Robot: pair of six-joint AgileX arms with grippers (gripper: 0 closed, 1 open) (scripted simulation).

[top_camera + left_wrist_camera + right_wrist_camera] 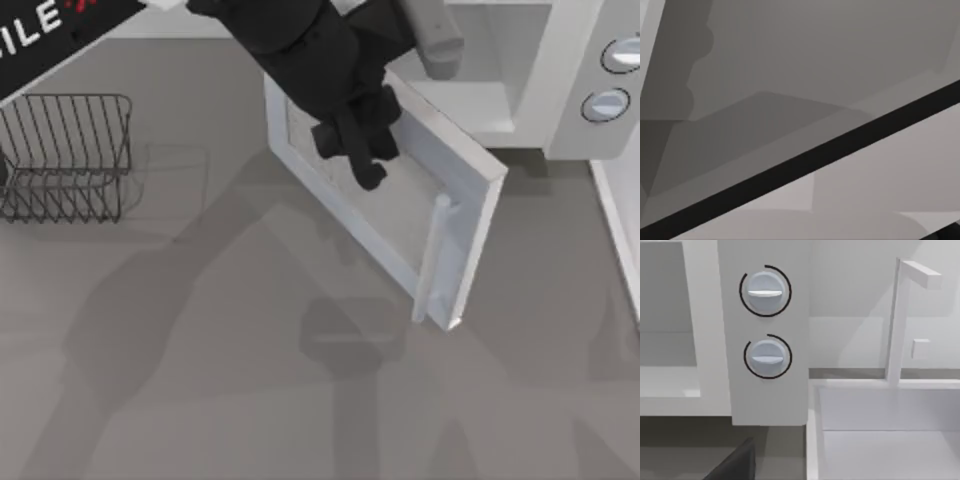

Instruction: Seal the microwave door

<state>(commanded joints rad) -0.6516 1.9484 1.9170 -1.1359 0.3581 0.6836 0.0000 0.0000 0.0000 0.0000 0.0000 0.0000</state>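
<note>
The microwave door (400, 200) stands swung out from the white microwave body (560, 90), with its greyish window facing front and left. Its pale bar handle (435, 255) runs along the free edge. My left gripper (358, 150), black, hangs over the window near the hinge side and looks close to or touching the panel. In the left wrist view grey flat surfaces and a black diagonal strip (805, 165) pass close by. The right wrist view faces the body's two round knobs (765, 292), with the open cavity (665, 340) beside them.
A dark wire basket (65, 155) stands at the table's left. A white sink basin (890, 440) with a square tap (900, 325) sits to the right of the microwave. The front of the grey table (250, 400) is bare.
</note>
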